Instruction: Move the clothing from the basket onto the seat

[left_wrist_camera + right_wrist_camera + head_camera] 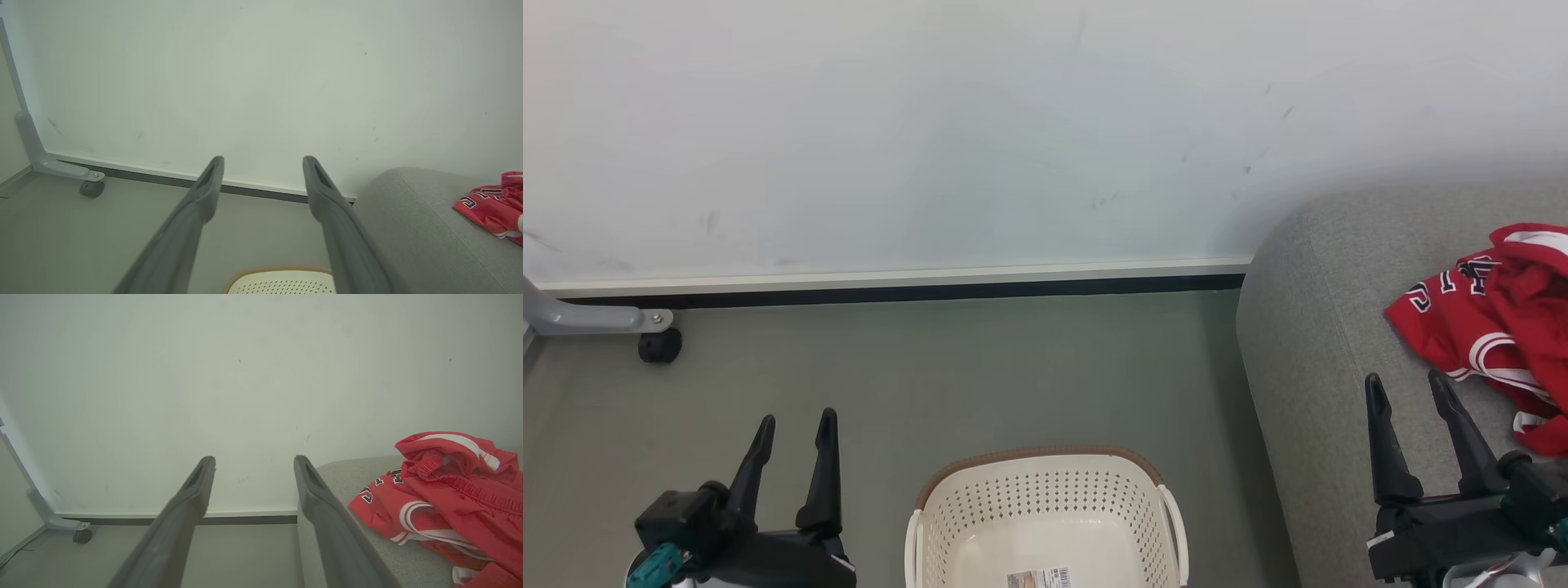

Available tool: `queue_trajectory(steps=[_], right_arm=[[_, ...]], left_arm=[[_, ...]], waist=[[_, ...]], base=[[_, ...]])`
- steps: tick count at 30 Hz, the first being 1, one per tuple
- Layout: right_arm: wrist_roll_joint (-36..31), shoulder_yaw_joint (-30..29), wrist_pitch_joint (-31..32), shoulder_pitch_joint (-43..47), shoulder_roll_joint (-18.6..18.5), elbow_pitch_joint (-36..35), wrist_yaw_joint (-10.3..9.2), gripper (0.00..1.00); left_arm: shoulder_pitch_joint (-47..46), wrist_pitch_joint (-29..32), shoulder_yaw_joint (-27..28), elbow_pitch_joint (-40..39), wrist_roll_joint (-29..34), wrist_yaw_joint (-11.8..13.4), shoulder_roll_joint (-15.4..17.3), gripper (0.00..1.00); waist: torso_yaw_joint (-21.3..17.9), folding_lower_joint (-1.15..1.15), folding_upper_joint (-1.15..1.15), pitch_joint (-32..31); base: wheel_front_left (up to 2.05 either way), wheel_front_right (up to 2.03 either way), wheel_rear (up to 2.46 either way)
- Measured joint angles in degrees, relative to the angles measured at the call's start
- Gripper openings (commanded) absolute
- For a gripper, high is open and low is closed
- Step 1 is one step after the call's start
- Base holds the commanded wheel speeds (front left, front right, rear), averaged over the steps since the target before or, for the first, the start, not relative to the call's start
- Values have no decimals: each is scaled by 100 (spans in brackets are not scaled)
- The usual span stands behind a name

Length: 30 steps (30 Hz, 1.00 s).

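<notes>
Clothing (1494,318) is spotted heaped on the grey seat (1323,327), right, basket (1045,496) on the near floor (931,367) below a white wall (931,122), left end effector (796,429) and right end effector (1409,388) spread.

1. The head camera looks forward and steeply down from above the grey floor (947,367). The cream-white perforated plastic basket with a brown rim (1045,451) lies nearest below it, with the left pincer (796,418) and right pincer (1405,378) to either side.
2. The left wrist camera sits low and faces along its pincer's fingers toward the white wall (261,81). The basket's far rim just shows beneath it.
3. The right wrist camera faces the same wall from close beside the large grey fabric seat cushion (351,477), near the crumpled red clothing with white stripes (457,498).
4. All three views share the wall, its dark skirting strip (890,291), the grey castered metal leg (605,318), the seat's wall-side corner and the clothing.
</notes>
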Motion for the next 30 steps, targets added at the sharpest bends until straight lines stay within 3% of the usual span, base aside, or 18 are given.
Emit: queue_trajectory(steps=[27, 28, 30], right_arm=[[-129, -11, -1, 12, 86, -248, -49, 100], [-130, -13, -1, 15, 88, -249, -49, 0], [-124, 9, 8, 40, 130, -158, -49, 0]], left_arm=[[31, -29, 73, -77, 185, -30, -11, 100], [31, -29, 67, -85, 183, -54, -12, 0], [54, -22, 49, 2, 183, -49, -45, 0]], waist=[[-41, 0, 0, 48], [-41, 0, 0, 45], [-41, 0, 0, 42]], base=[[0, 0, 0], [0, 0, 0], [0, 0, 0]])
